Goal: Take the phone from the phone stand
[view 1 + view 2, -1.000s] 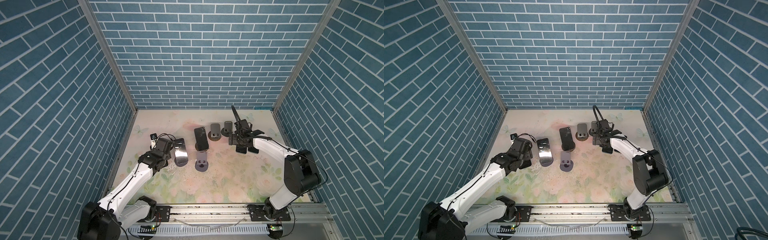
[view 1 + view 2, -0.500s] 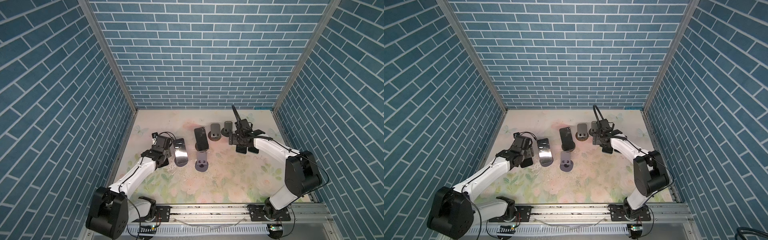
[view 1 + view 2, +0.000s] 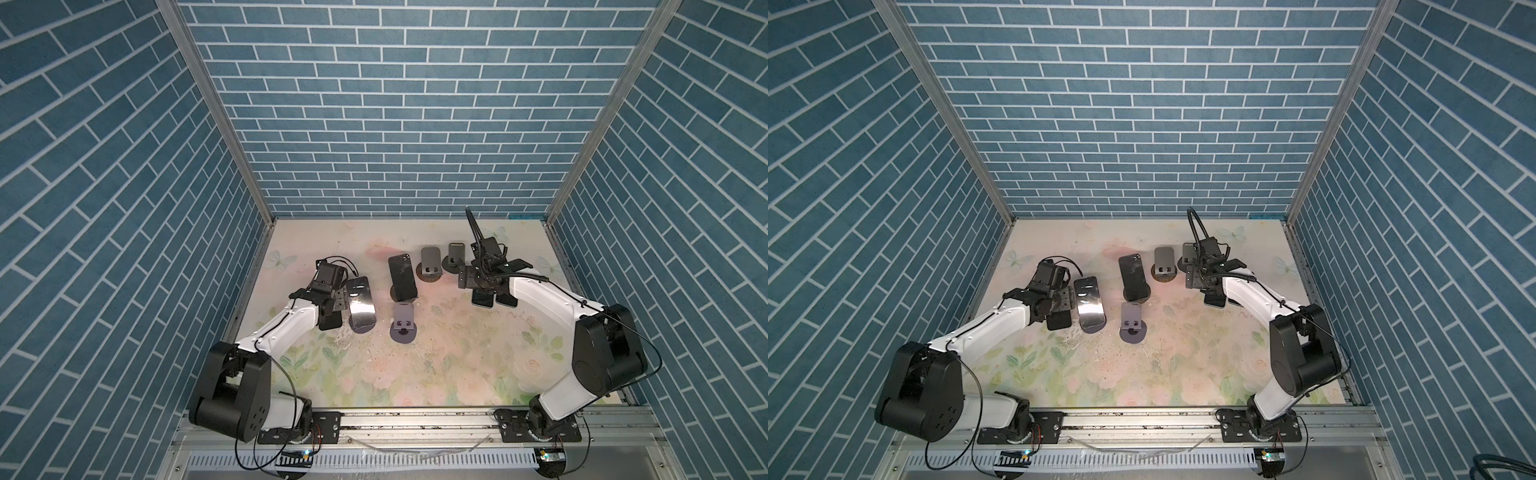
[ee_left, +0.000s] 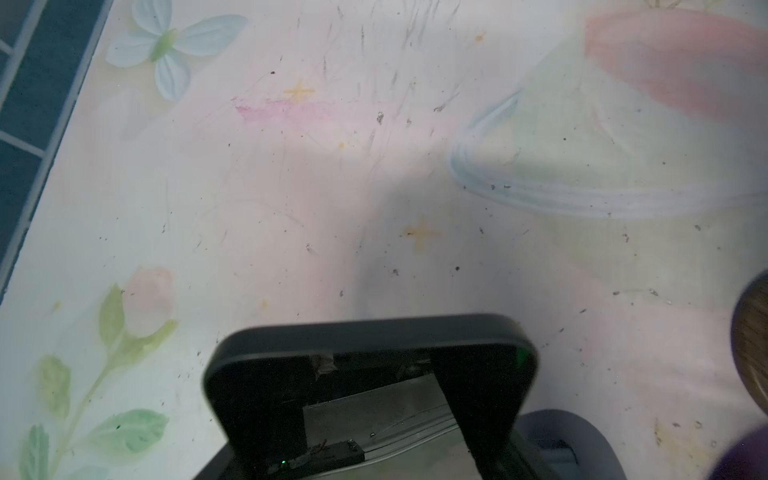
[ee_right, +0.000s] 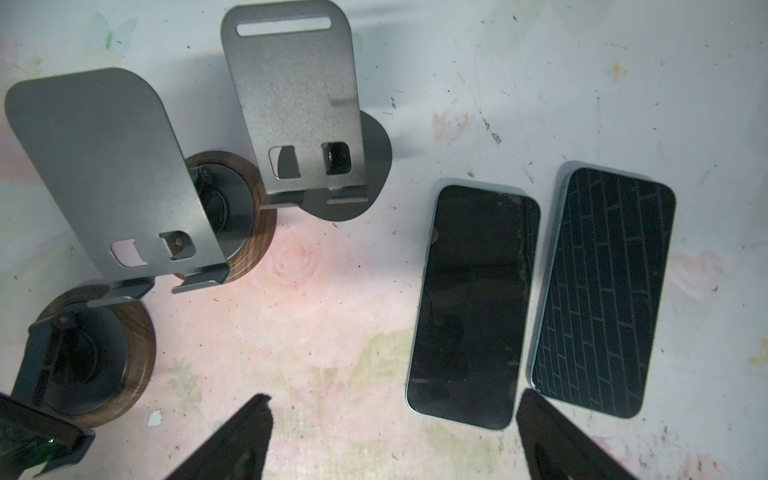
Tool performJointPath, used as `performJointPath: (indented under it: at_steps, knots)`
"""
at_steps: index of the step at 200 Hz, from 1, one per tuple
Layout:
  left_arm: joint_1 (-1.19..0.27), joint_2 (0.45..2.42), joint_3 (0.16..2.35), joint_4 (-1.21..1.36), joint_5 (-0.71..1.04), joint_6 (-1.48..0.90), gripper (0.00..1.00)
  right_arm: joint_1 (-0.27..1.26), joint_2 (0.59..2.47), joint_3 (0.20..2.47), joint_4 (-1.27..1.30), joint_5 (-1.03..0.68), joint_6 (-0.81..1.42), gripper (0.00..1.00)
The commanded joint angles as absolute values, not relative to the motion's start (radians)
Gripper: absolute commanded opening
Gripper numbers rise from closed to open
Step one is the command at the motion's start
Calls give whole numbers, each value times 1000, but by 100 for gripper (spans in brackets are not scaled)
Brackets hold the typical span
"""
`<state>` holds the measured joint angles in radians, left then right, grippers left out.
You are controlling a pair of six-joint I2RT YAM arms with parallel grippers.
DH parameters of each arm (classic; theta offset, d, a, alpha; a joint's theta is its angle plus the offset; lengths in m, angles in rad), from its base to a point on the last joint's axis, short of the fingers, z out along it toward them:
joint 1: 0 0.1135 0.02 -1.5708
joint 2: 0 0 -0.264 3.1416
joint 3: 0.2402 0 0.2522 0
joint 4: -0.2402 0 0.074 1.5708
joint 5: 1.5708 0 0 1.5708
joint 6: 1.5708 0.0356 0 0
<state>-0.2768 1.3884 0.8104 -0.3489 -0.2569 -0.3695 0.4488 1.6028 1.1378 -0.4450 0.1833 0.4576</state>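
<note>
My left gripper [image 3: 331, 308] is shut across the width of a dark phone [image 4: 370, 395], which hides its fingers in the left wrist view. It holds this phone [image 3: 330, 323] low, just left of a grey phone stand base [image 3: 362, 329]. A glossy phone [image 3: 360, 303] leans on that stand. Another dark phone [image 3: 402, 276] rests on a wooden-based phone stand [image 5: 133, 353] in the middle. My right gripper [image 5: 390, 411] hangs open over bare table, beside two phones [image 5: 469, 303] [image 5: 602, 291] lying flat.
Three stands hold nothing: a grey one [image 3: 402, 323] near the middle and two further back [image 3: 431, 262] [image 3: 456, 251]. The left wall [image 4: 25, 104] runs close to my left gripper. The floral table [image 3: 415, 365] stretches towards the front rail.
My left arm's shoulder and elbow have swung up and inward, and its gripper has edged slightly away from the front with the phone. The right arm has stayed still.
</note>
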Motion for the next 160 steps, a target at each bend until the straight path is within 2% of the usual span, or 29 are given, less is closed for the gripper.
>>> performJointPath:
  at_steps: [1,160]
  knots:
    - [-264,1421,861,-322,-239,-334,58,446,1561,1160,-473,199,486,93]
    - [-149,1527,899,-323,-122,-354,57,446,1498,1120,-489,224,492,93]
